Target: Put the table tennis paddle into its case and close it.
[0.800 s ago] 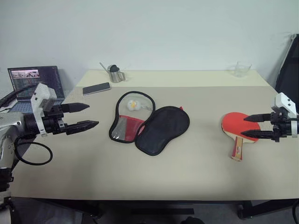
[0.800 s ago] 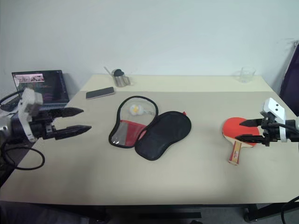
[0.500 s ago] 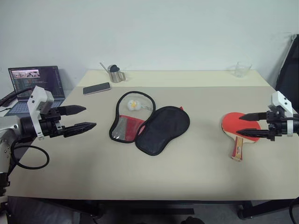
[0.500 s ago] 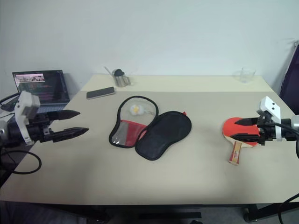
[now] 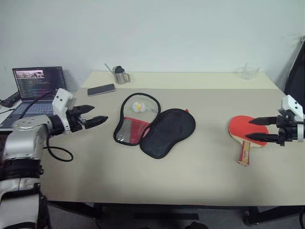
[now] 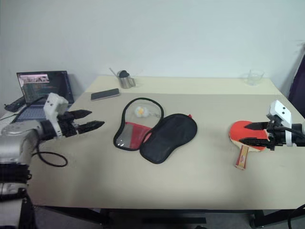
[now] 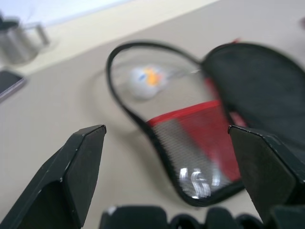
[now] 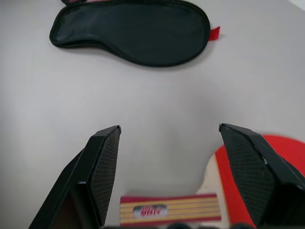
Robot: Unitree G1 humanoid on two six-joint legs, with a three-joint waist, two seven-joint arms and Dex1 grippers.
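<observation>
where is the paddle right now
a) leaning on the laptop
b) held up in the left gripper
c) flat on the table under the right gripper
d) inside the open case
c: the table tennis paddle lies flat on the table, apart from the case, with the open right gripper over its red face.

case (image 5: 155,125) table-centre — paddle (image 5: 244,134) right | phone (image 5: 101,89), cup (image 5: 118,75) behind — laptop (image 5: 35,87) far left

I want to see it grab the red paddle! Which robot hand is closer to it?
The right. The right tool hovers open just over the paddle; the left tool is far off, beyond the open case.
</observation>
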